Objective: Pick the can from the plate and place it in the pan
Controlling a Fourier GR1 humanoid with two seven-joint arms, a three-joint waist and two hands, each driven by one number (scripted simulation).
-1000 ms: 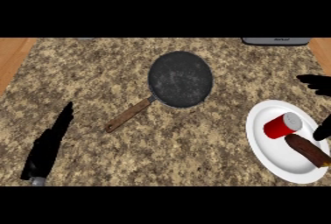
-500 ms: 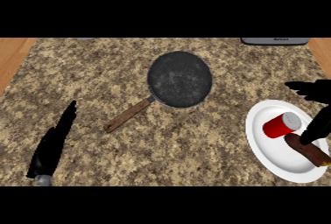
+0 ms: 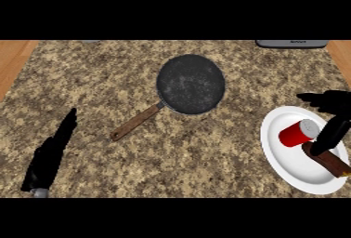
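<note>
A red can [image 3: 299, 134] with a grey lid lies on its side on a white plate [image 3: 291, 162] at the right of the counter. My right hand [image 3: 332, 116] hovers over the plate's right side. Its fingers reach left above the can and its thumb hangs down just right of it, apart from it. The hand is open and holds nothing. A dark round pan [image 3: 191, 83] with a brown wooden handle [image 3: 136, 122] sits at the counter's middle, up and left of the plate. My left hand [image 3: 52, 155] rests open at the lower left.
A brown sausage-like piece [image 3: 328, 159] lies on the plate below the can, partly under my thumb. A grey appliance edge [image 3: 291, 43] shows at the top right. Speckled stone counter [image 3: 103, 79] runs between wooden strips at both sides.
My right hand has moved left and down over the plate, closing in on the can. The can, the pan and the left hand have not moved.
</note>
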